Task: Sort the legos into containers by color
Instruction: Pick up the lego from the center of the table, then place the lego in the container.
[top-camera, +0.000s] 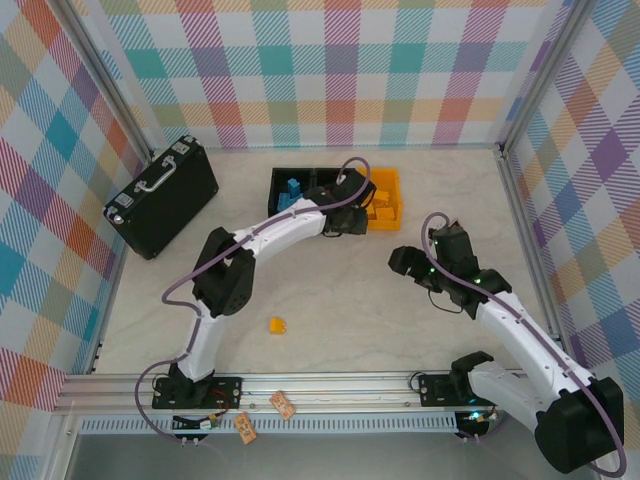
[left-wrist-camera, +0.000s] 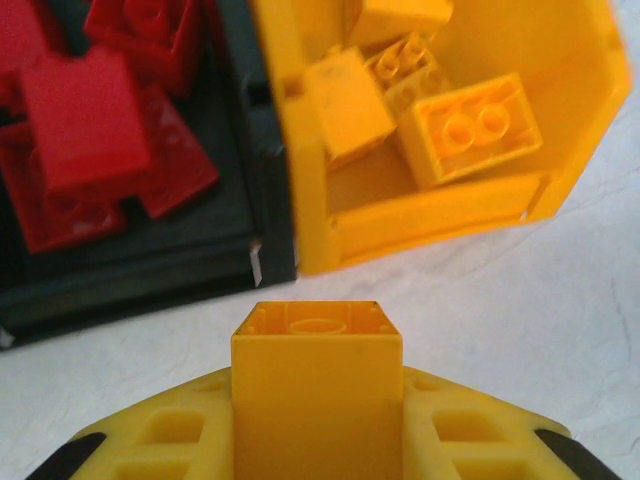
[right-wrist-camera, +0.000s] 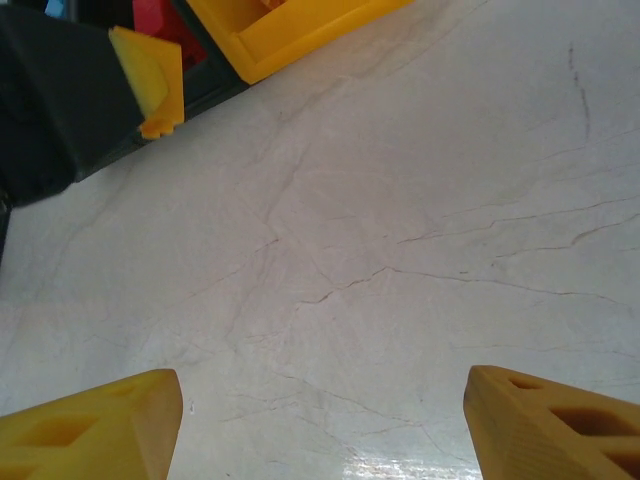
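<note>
Fingers of left gripper (left-wrist-camera: 318, 425) pinch a small yellow-orange plastic brick (left-wrist-camera: 318, 375) near the yellow-orange plastic bin (left-wrist-camera: 305, 200); right gripper (right-wrist-camera: 320, 425) spread wide, apparently empty.

briefcase (top-camera: 160, 195) left of containers (top-camera: 276, 185) | held lego (left-wrist-camera: 317, 380) just before them | loose lego (top-camera: 277, 325) nearer

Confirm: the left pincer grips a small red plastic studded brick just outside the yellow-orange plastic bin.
Not red: the left wrist view shows the small plastic studded brick in the left pincer is yellow-orange. It is held just outside the yellow-orange plastic bin.
</note>
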